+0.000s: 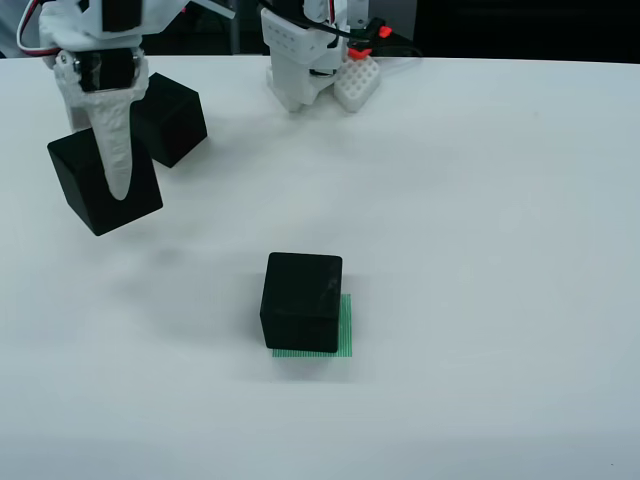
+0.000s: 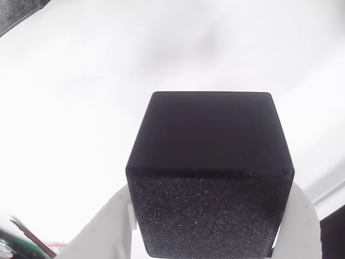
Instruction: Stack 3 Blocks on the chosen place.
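Note:
One black cube (image 1: 302, 300) sits on the green striped square (image 1: 345, 335), covering most of it; a green strip shows at the cube's right and front. My gripper (image 1: 112, 170) is at the upper left of the overhead view, shut on a second black cube (image 1: 85, 185) that it holds tilted above the table. In the gripper-mounted view that cube (image 2: 210, 183) sits between the two white fingers (image 2: 110, 221). A third black cube (image 1: 172, 118) rests on the table just behind the gripper.
The arm's white base (image 1: 305, 60) and a small white perforated part (image 1: 358, 82) stand at the back centre. The white table (image 1: 500, 250) stretches wide to the right and front. A dark edge runs along the back.

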Tool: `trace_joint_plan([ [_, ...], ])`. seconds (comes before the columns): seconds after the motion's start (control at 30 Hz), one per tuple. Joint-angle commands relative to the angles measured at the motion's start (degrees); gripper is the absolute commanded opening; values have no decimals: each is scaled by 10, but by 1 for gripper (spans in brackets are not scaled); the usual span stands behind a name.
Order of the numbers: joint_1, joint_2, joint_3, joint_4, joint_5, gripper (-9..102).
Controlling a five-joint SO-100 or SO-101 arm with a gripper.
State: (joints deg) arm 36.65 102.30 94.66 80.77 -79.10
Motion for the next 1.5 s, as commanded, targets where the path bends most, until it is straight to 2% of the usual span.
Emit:
trace_joint_plan([
  [0.0, -43, 72, -26, 37, 5, 18],
  [0.13, -105, 75, -92, 91, 7, 18],
  [0.4, -216, 18, -163, 92, 33, 18],
  [0.63, -281, -39, -146, 93, 36, 18],
  [1.47, -321, -166, -207, 91, 56, 18],
])
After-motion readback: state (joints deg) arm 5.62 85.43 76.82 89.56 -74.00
